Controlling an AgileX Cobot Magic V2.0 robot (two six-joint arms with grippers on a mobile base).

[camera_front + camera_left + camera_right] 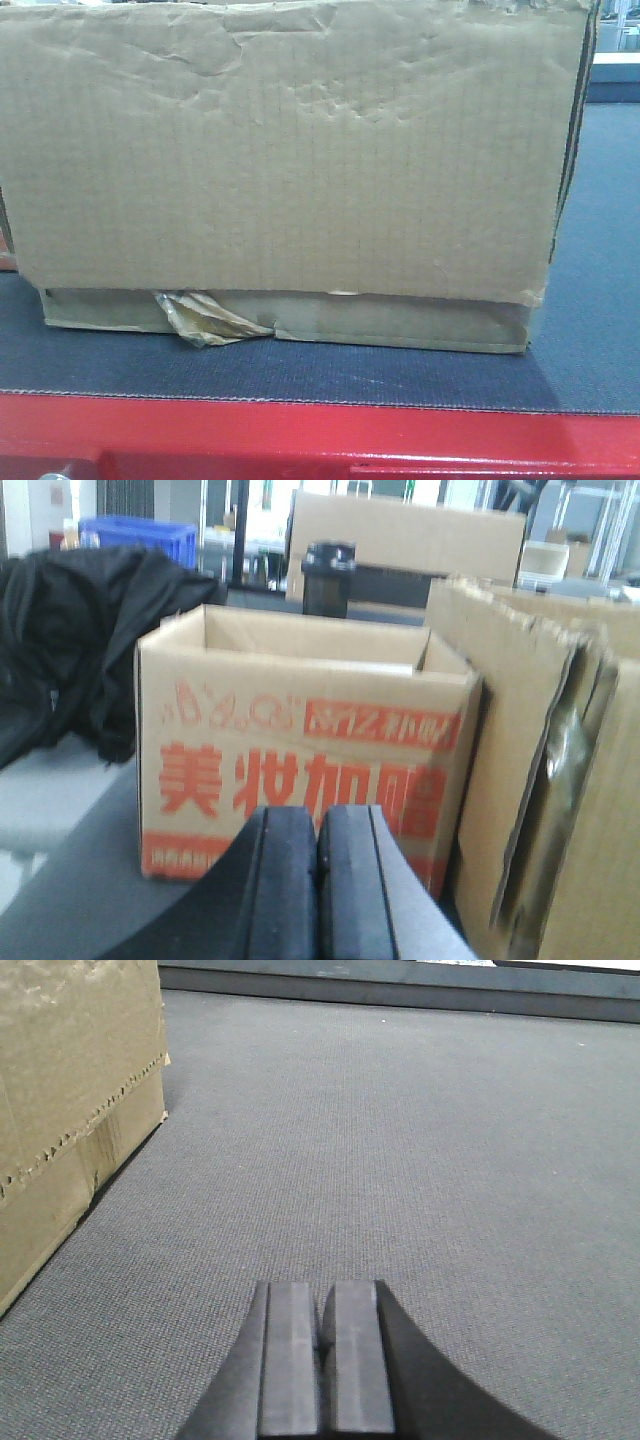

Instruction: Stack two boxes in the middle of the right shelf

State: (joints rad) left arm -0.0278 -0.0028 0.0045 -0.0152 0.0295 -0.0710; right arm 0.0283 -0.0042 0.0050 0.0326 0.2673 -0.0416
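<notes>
In the front view a big brown cardboard box (290, 150) with a dimpled face fills most of the frame. Below its hanging flap is its lower side with torn tan tape (205, 318). It stands on the dark mat. My left gripper (318, 825) is shut with nothing in it, low beside the brown cardboard (560, 780) on its right. The right gripper (322, 1305) is also shut and empty over the grey mat, with the box's side (70, 1090) apart from it at the left. The right shelf is out of view.
An open-topped carton with red print (300, 740) stands just ahead of the left gripper. A black jacket (70, 640) lies to its left, a blue bin (140, 535) behind. The table has a red front frame (320, 435) and a dark mat (420, 1140).
</notes>
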